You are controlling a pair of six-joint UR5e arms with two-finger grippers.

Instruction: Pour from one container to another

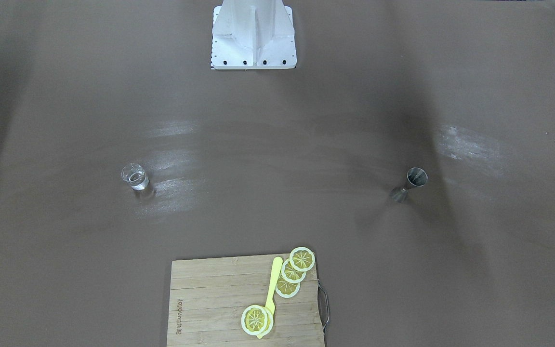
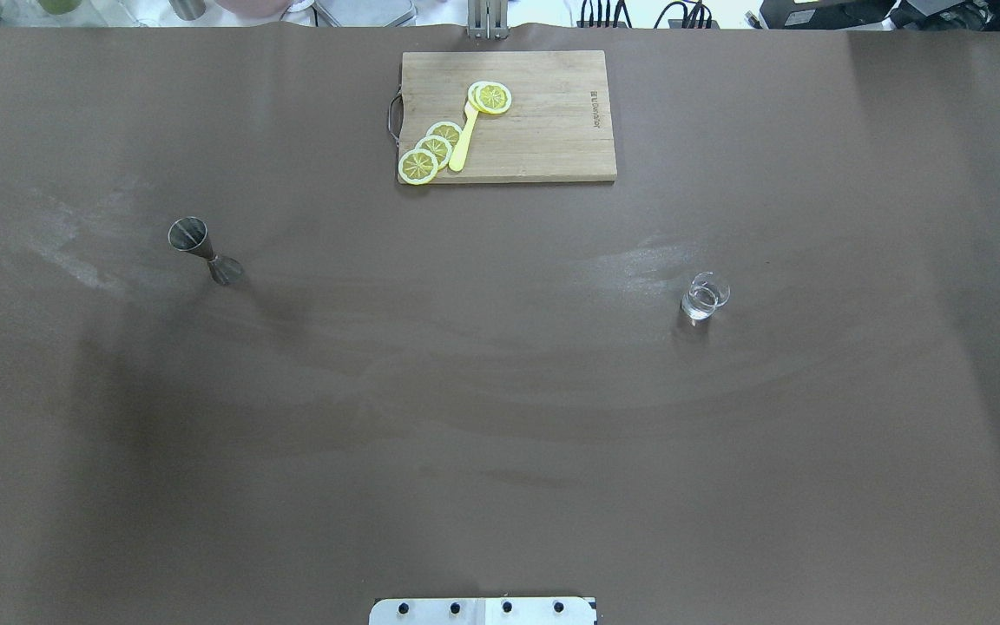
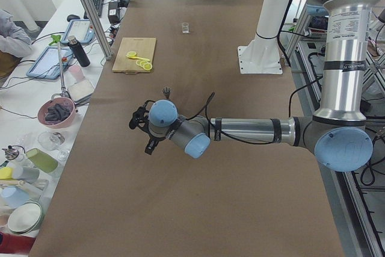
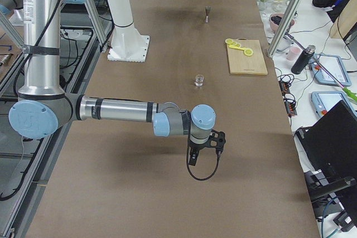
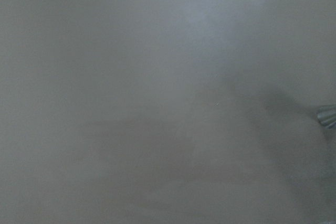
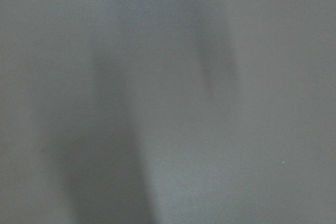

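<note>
Pour not started. Glass (image 1: 135, 177), a little clear liquid in it, stands upright on the robot's right side of the counter (image 1: 277, 217). Jigger (image 1: 410, 184) stands upright, well apart on the left. Left pincer (image 3: 139, 129) and right pincer (image 4: 204, 150) hang over bare counter, and both are open. Next, probably: left pincer moves toward the jigger. The mark on the cutting board (image 1: 210, 299) is too small to read.
</note>
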